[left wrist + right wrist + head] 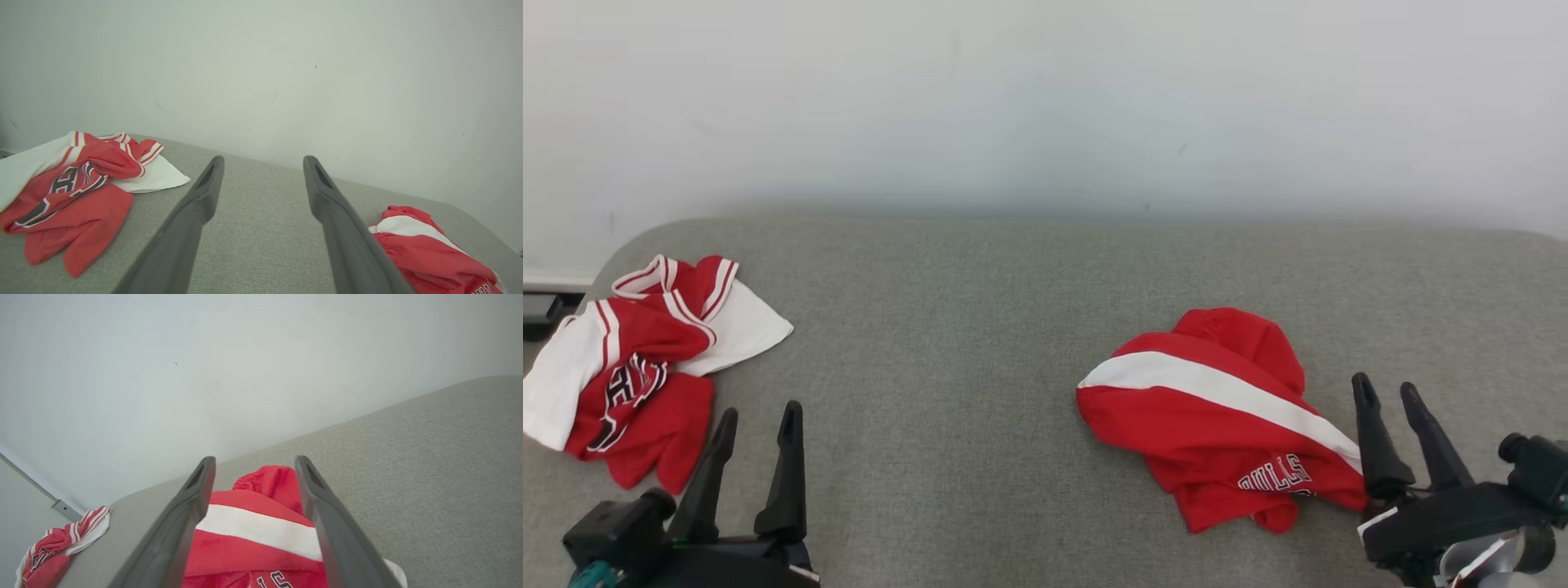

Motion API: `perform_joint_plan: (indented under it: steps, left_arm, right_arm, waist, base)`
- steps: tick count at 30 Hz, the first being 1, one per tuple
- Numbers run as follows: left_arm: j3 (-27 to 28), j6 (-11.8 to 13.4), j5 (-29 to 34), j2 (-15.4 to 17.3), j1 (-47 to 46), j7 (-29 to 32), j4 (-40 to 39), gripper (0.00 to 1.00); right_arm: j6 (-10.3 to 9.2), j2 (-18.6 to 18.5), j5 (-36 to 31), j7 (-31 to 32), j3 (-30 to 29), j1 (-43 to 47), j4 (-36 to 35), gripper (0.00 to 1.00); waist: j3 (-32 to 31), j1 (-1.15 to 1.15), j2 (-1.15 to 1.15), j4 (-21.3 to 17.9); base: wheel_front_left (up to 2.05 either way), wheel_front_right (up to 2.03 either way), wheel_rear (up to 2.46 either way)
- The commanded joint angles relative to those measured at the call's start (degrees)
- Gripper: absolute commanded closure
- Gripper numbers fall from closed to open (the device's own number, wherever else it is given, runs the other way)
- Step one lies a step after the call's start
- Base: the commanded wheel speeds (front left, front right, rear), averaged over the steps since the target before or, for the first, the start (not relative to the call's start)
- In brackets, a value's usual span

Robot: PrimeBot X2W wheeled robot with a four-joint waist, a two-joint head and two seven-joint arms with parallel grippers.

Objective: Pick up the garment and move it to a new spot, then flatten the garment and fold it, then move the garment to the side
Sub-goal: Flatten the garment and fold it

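1. Looking down in the head view, I see the red garment (1217, 408) with a white stripe. It lies in a crumpled heap at the lower right of the picture, on the grey cloth top (947, 327).
2. My right gripper (1384, 385) is just beside the heap's right edge, in the lower right corner. Its two fingers are spread apart and nothing is between them.
3. My left gripper (760, 411) is at the lower left. Its fingers are spread wide too, and it holds nothing.
4. A red and white shirt (629, 367) lies bunched up at the far left, well apart from the heap. I think the striped one by my right gripper is the one to work on, but I cannot be sure.
5. I think the garment is soft, thin and very light. It will flop and droop when I lift it, and it will not break.
6. The cloth looks smooth, so a weak pinch may let it slip. I should grab a thick fold, not one thin layer.
7. Good places to pinch look like the raised hump at the top of the heap, or the bottom edge by the letters, close to my right fingers.
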Motion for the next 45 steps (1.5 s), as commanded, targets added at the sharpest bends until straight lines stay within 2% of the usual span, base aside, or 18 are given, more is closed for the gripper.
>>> perform_joint_plan:
  steps: [1, 5, 9, 18, 37, 40, 45]
  left_arm:
    - [0.6, 0.13, 0.62, 0.47, 1.19, -0.43, -0.38, 0.0]
    - [1.66, 0.22, 0.85, 0.38, 3.16, -0.49, -1.34, 0.0]
    - [1.46, 0.35, 1.32, 0.6, 4.49, -0.48, -0.87, 0.0]
    - [0.02, 0.14, 2.06, 1.53, 5.18, 0.43, -0.5, 0.0]
    - [-1.66, -0.13, 2.63, 1.58, 0.95, 3.32, -1.5, 0.0]
    - [-2.13, -0.83, 2.27, 1.67, -0.25, 4.39, -1.38, 0.0]
    - [-5.09, -2.83, 1.62, 0.87, -6.12, 11.5, 0.43, 0.0]
  right_arm:
    - [-0.04, -0.3, 0.69, -2.14, 1.08, 0.9, -0.08, 0.0]
    - [-0.04, -0.3, 0.13, -6.35, 3.69, 1.43, 0.27, 0.0]
    - [-0.04, -0.28, -2.04, -7.66, 4.88, 1.82, 1.11, 0.0]
    - [-0.04, -0.28, -5.05, -11.45, 4.46, 2.98, 1.71, 0.0]
    - [-0.04, -0.28, -6.8, -8.59, 3.32, 0.7, -0.17, 0.0]
    - [-0.04, -0.29, -6.97, -7.23, 2.97, 0.18, -0.55, 0.0]
    - [-0.03, -0.31, -8.17, 4.64, -0.98, -1.65, 0.44, 0.0]
  waist:
    - [-1.22, 0.0, 0.0, -1.12]
    - [-1.72, 0.0, 0.0, -1.59]
    - [-1.89, 0.0, 0.0, -1.86]
    - [-1.37, 0.0, 0.0, -1.59]
    - [1.08, 0.0, 0.0, -2.95]
    - [1.61, 0.0, 0.0, -2.97]
    - [3.49, 0.0, 0.0, -3.04]
  base:
    - [0.0, 0.0, 0.0]
    - [0.0, 0.0, 0.0]
    - [0.0, 0.0, 0.0]
    - [0.0, 0.0, 0.0]
    - [0.0, 0.0, 0.0]
    - [0.0, 0.0, 0.0]
    - [0.0, 0.0, 0.0]
